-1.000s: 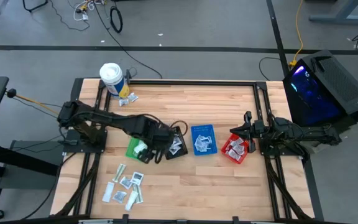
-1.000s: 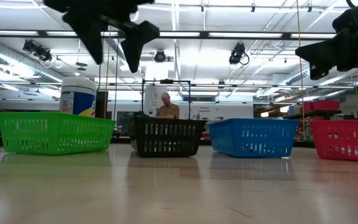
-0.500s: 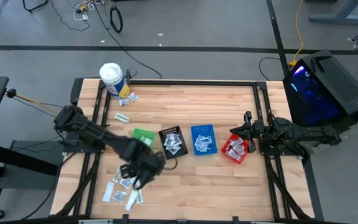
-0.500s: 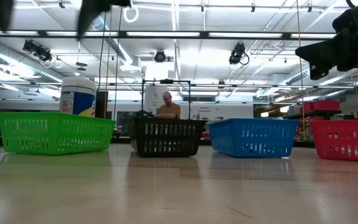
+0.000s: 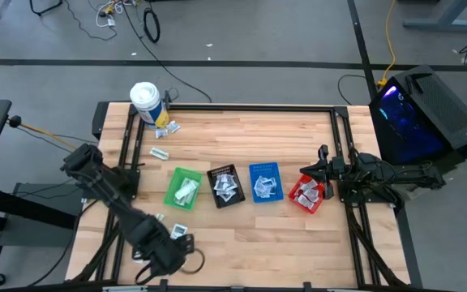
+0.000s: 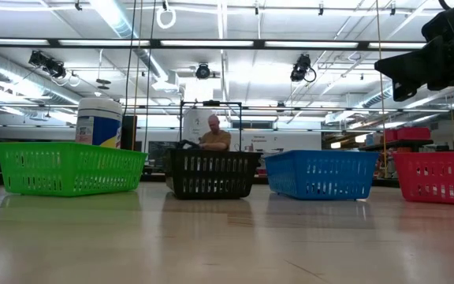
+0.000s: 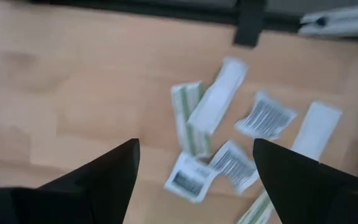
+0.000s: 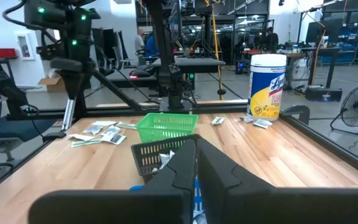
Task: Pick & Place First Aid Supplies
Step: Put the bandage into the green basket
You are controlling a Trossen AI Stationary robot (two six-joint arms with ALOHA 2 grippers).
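The first aid supplies are small white and greenish-printed sachets. A loose pile of them (image 7: pixel 211 112) lies flat on the wooden table near its near-left corner. My left gripper (image 7: pixel 196 144) hangs open above this pile, fingers pointing down, touching nothing. From above, my left gripper (image 5: pixel 173 253) covers most of the pile, with one sachet (image 5: pixel 181 233) showing beside it. More sachets lie in the four bins. My right gripper (image 5: pixel 324 166) waits shut above the table's right edge, near the red bin (image 5: pixel 307 195).
Green (image 5: pixel 183 188), black (image 5: pixel 225 186), blue (image 5: pixel 264 182) and red bins stand in a row across the table's middle. A white tub (image 5: pixel 145 101) stands at the far left corner, with a few sachets (image 5: pixel 167 128) near it. Bare wood lies near and far of the bins.
My left gripper has swung from above the green and black bins toward the table's near-left corner, rolling about its own axis, and now hangs over the sachet pile. It has stayed open and has left the low view.
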